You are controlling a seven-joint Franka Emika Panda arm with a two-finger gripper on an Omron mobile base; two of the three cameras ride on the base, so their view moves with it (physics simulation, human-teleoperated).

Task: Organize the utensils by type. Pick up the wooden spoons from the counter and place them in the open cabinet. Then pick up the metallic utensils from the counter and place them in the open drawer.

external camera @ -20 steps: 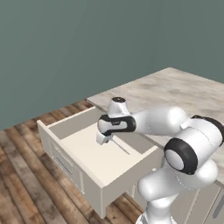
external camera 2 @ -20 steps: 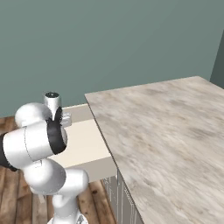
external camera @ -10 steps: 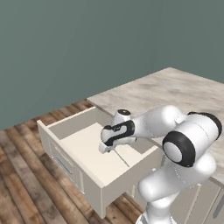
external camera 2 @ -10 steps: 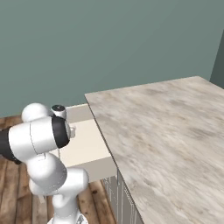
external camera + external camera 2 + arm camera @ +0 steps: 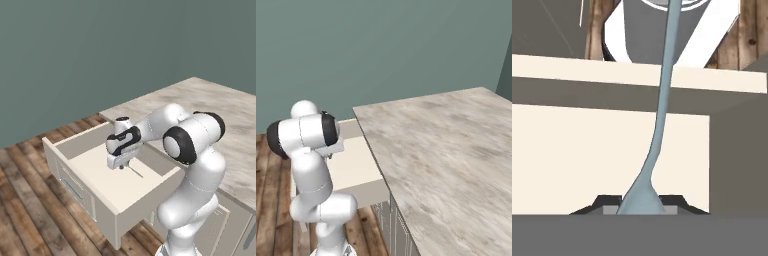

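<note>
While the white arm reaches down over the wide shallow open drawer with the cream interior (image 5: 95, 192), its two-finger gripper (image 5: 121, 165) hangs low inside the drawer, just above the pale floor, and is pinched on a slim grey metal spoon (image 5: 660, 115). In the hand view the spoon's broad end sits between the dark fingertips (image 5: 607, 201) and its thin handle runs away from them across the cream floor and the drawer's wall. From the left base view the spoon (image 5: 134, 171) slants out below the gripper, over the drawer floor. The beige-grey marbled stone counter (image 5: 446, 150) lies beside the drawer.
</note>
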